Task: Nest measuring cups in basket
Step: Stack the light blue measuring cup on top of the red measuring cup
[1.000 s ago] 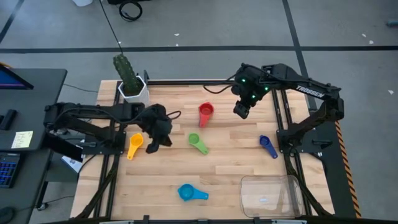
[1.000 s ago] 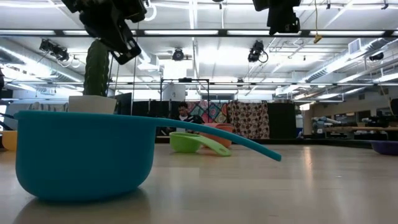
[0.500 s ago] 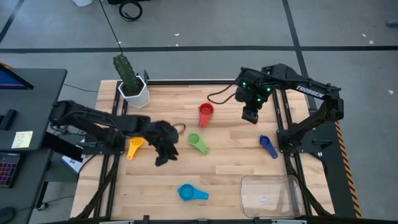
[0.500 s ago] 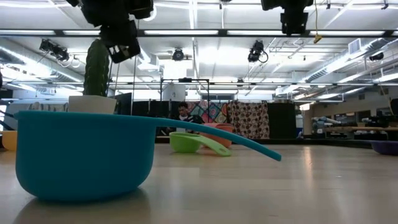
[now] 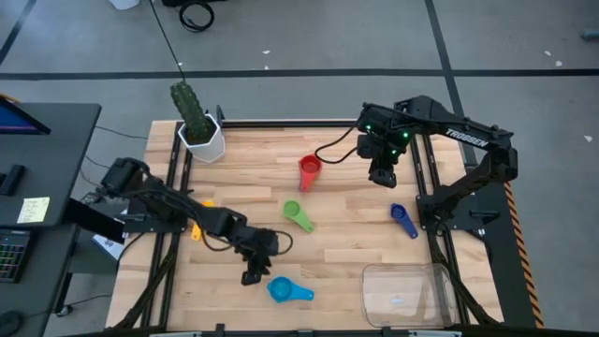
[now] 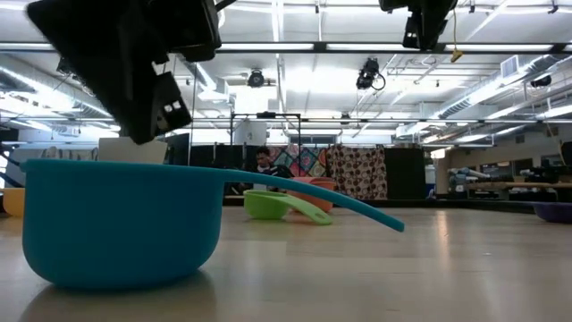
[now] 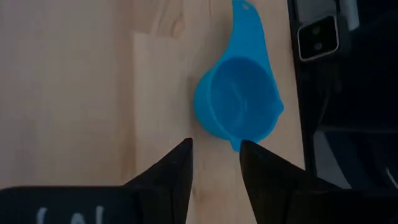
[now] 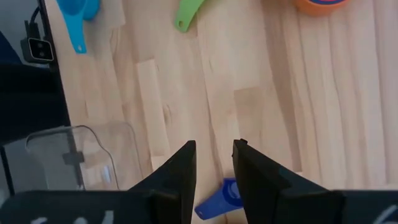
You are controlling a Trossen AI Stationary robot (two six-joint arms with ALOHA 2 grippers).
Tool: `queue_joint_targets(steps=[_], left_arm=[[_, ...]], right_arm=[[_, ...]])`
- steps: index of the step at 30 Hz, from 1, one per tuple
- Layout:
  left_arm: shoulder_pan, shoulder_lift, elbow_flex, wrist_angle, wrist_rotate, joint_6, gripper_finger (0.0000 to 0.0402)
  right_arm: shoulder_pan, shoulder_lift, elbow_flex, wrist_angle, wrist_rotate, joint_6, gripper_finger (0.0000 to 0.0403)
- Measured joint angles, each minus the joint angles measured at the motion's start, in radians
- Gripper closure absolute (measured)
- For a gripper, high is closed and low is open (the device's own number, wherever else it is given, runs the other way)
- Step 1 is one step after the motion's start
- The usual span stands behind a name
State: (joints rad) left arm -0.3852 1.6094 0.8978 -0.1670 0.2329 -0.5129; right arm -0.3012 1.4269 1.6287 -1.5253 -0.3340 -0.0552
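Lying flat, light blue cup [image 5: 280,289] (handle rightward) beside left gripper [image 5: 251,277], jaws narrowly parted.

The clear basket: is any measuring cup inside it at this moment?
No. The basket holds no cup; through its clear walls only the wooden table shows. The light blue cup lies outside it.

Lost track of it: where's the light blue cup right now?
High view: the light blue cup lies near the table's front edge, left of the basket, with the left claw just beside it.
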Motion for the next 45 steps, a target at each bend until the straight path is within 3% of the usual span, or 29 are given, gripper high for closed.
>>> queue_joint_targets(steps=[5, 11, 17, 33, 38, 45], left_arm=[[-0.029, 0.041, 0.000, 0.081, -0.023, 0.000, 0.0264], [-0.052, 0.083, 0.000, 0.144, -0.157, -0.032, 0.0264], [-0.052, 0.114, 0.000, 0.196, -0.158, -0.100, 0.0264], [-0.095, 0.160, 0.000, 0.225, -0.163, -0.084, 0.0264], [-0.107, 0.160, 0.000, 0.213, -0.183, -0.058, 0.0264], [-0.106, 0.170, 0.000, 0.222, -0.207, -0.057, 0.0264]], right_arm=[[0.000, 0.000, 0.000, 0.000, 0.000, 0.026, 0.0293], [0.000, 0.000, 0.000, -0.003, 0.000, 0.027, 0.0293], [0.000, 0.000, 0.000, -0.031, 0.000, 0.026, 0.0293], [0.008, 0.000, 0.000, -0.046, -0.001, -0.063, 0.0293], [0.034, 0.000, 0.000, -0.046, -0.082, -0.188, 0.0293], [0.068, 0.000, 0.000, -0.046, -0.177, -0.201, 0.0293]])
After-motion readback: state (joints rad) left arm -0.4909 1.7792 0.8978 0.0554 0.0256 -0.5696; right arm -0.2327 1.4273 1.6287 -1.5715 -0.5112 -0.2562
